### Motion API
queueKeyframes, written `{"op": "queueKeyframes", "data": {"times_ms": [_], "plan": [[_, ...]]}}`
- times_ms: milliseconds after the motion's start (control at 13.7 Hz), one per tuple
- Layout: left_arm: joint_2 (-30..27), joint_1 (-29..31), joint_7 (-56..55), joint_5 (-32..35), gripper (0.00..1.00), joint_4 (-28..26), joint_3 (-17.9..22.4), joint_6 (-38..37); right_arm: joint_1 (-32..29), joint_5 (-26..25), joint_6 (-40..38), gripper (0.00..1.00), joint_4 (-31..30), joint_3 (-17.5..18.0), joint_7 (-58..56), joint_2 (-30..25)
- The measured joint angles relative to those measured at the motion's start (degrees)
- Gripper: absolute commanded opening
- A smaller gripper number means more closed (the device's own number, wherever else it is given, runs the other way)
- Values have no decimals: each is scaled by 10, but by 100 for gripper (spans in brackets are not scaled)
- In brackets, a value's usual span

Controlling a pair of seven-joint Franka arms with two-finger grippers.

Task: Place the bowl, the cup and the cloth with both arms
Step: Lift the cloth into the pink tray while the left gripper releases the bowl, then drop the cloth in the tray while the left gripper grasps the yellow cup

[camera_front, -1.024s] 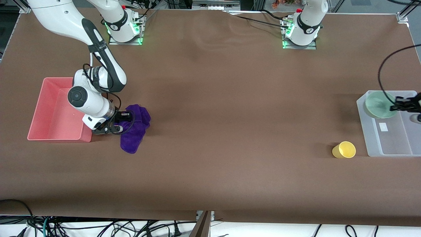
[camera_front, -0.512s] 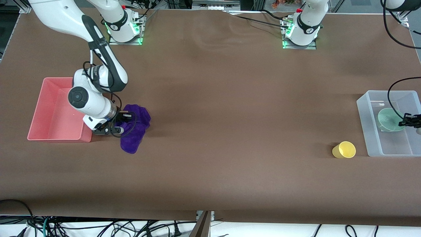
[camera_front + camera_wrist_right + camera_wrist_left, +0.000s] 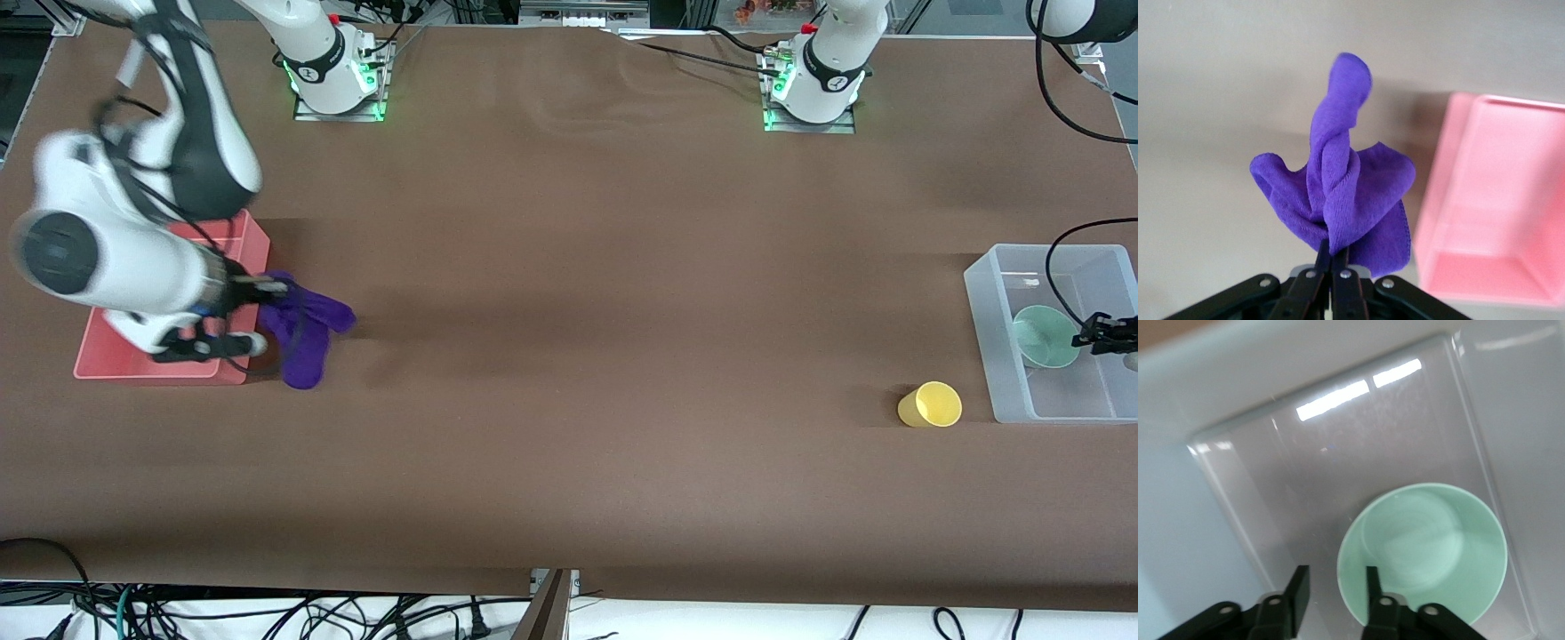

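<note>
My right gripper (image 3: 267,289) is shut on the purple cloth (image 3: 305,336) and holds it in the air, over the table just beside the pink bin (image 3: 151,370). In the right wrist view the cloth (image 3: 1338,193) hangs twisted from the closed gripper (image 3: 1331,250). The mint-green bowl (image 3: 1043,336) sits in the clear bin (image 3: 978,293). My left gripper (image 3: 1100,339) is at the bowl's rim. In the left wrist view it (image 3: 1335,587) is open, with one finger over the rim of the bowl (image 3: 1431,547). The yellow cup (image 3: 930,404) stands upright on the table beside the clear bin.
The pink bin (image 3: 1498,200) stands at the right arm's end of the table, partly covered by the right arm. The clear bin's floor (image 3: 1338,467) holds only the bowl. Brown table surface (image 3: 605,338) stretches between the two bins.
My right gripper has lifted the cloth off the table and carried it toward the pink bin. My left gripper has lowered the bowl into the clear bin.
</note>
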Motion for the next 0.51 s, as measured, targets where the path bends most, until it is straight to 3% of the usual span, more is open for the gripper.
{"op": "queueKeyframes", "data": {"times_ms": [220,512], "plan": [[-58,-24,-1,-1,100,15,-15,-83,-7,-3,-116,0,89,-77,-135,-7],[-109,-131,-76,-1,100,11,-16,-117,-20,-4,-124,0,83,-218,-333,7]]}}
